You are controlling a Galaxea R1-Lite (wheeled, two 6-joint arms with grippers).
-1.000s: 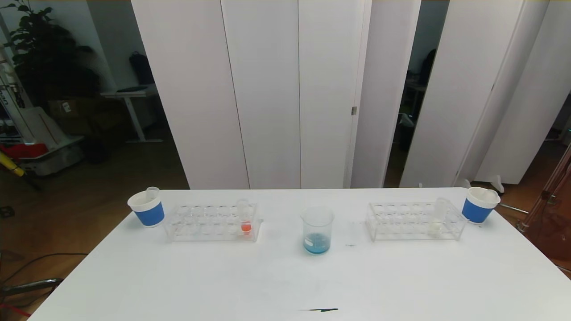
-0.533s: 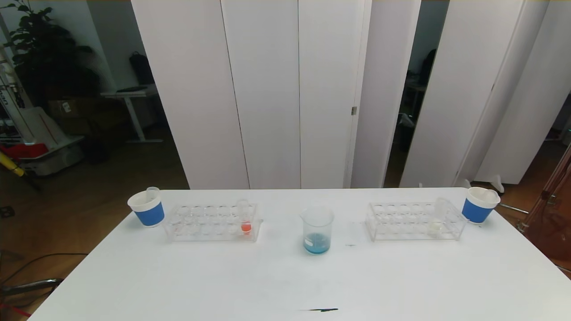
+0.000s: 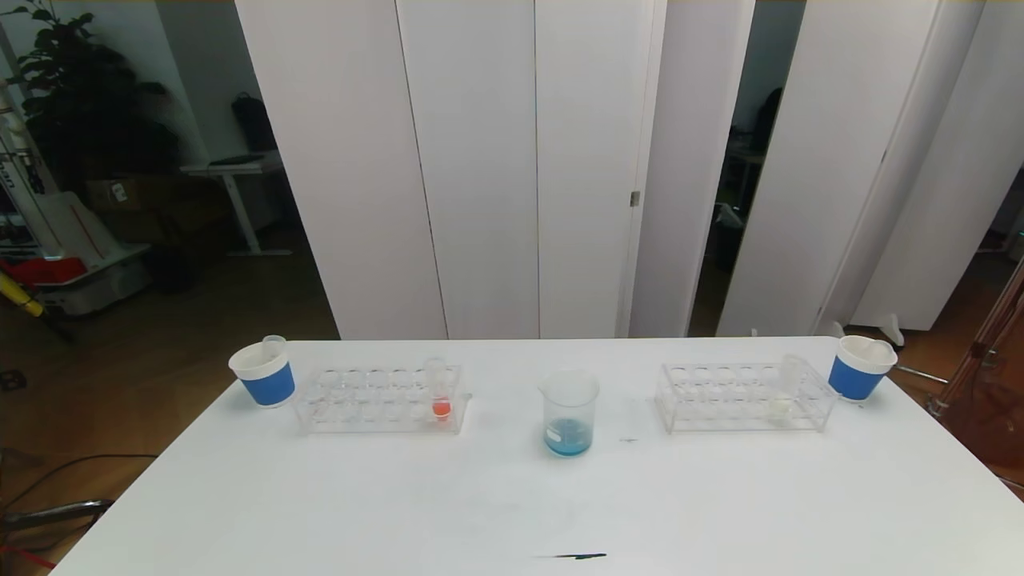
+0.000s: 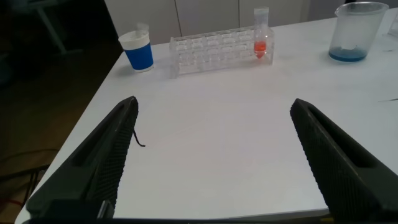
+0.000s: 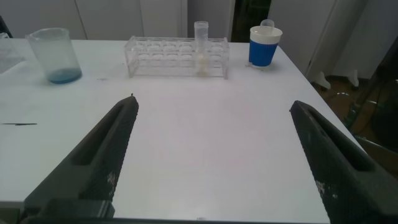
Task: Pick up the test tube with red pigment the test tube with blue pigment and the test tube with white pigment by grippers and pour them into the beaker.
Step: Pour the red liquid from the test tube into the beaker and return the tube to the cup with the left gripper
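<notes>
The beaker (image 3: 569, 412) stands at the table's middle with blue liquid at its bottom. The test tube with red pigment (image 3: 439, 392) is upright at the right end of the left rack (image 3: 376, 400). The test tube with white pigment (image 3: 786, 388) is upright near the right end of the right rack (image 3: 736, 396). The test tube with blue pigment is out of view. Neither arm shows in the head view. My left gripper (image 4: 214, 102) is open over bare table, well short of the red tube (image 4: 260, 37). My right gripper (image 5: 214, 102) is open, well short of the white tube (image 5: 201, 46).
A blue-banded white cup (image 3: 264, 376) with a clear tube in it stands left of the left rack. Another such cup (image 3: 860, 368) stands at the far right corner. A thin dark mark (image 3: 576, 555) lies near the table's front edge.
</notes>
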